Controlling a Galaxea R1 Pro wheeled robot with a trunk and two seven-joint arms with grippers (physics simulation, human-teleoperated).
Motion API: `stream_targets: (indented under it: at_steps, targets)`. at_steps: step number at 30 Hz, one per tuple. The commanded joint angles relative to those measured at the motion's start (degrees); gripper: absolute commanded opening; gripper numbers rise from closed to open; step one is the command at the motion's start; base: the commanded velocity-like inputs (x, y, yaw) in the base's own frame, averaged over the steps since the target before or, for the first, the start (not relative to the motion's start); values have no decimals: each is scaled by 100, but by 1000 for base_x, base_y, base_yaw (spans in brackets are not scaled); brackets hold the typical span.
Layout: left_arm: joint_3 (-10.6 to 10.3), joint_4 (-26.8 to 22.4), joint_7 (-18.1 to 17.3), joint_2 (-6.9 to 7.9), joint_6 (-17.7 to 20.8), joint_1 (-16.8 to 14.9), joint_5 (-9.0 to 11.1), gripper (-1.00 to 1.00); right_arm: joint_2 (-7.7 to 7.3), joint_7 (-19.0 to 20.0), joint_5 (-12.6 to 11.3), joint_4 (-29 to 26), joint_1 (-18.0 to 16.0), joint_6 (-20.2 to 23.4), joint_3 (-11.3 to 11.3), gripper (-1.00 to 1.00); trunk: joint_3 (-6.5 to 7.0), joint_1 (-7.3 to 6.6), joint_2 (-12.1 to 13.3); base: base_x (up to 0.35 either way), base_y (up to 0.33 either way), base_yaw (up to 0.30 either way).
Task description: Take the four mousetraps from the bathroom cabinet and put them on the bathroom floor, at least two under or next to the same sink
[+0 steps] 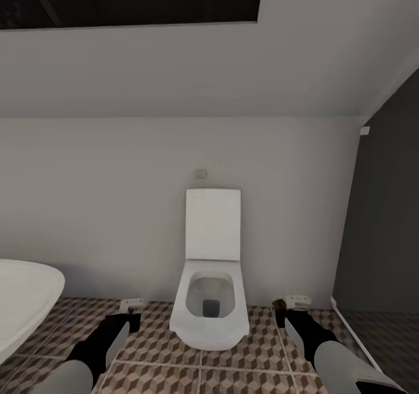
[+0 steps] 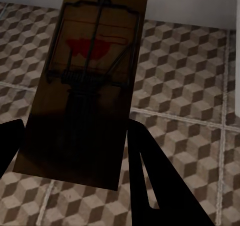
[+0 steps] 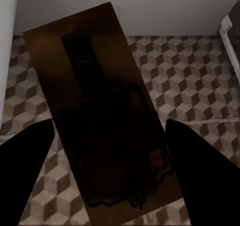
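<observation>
While the toilet (image 1: 209, 289) sits ahead, left gripper (image 2: 75, 151) and right gripper (image 3: 110, 151) each clamp a mousetrap (image 2: 85, 85) (image 3: 100, 110) over the bathroom floor (image 1: 244, 365).

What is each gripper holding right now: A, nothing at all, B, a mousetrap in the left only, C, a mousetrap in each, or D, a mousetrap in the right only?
C: in the left wrist view a mousetrap sits between the left gripper fingers, and in the right wrist view another mousetrap sits between the right gripper fingers, both above the tiled floor.
</observation>
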Motion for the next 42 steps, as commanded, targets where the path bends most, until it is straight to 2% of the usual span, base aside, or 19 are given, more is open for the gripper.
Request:
stream_targets:
  at_steps: [1, 6, 17, 23, 27, 42]
  targets:
    - [-37, -10, 38, 6, 29, -2, 42, -100, 3, 6, 60, -11, -3, 88, -32, -100, -25, 22, -45, 0, 0, 0]
    - [-35, -10, 36, 6, 29, -2, 41, -100, -2, 8, 60, -11, -3, 286, -40, -100, -115, 131, -245, 0, 0, 0]
    - [-35, -10, 30, 6, 25, -2, 64, -100, -4, 15, 60, -11, -3, 371, -41, -100, -312, 373, -687, 0, 0, 0]
    - [-35, -10, 33, 6, 21, -2, 75, -100, -12, 25, 47, -17, -3, 1088, -48, -100, -420, 505, -927, 0, 0, 0]
    - [-35, -10, 30, 6, 21, -2, 76, -100, -11, 25, 48, -19, -3, 1278, -55, -100, -492, 593, -1088, 0, 0, 0]
    - [-35, -10, 29, 6, 21, -2, 76, -100, -11, 26, 43, -20, -3, 1253, -49, -100, -761, 922, -1689, 0, 0, 0]
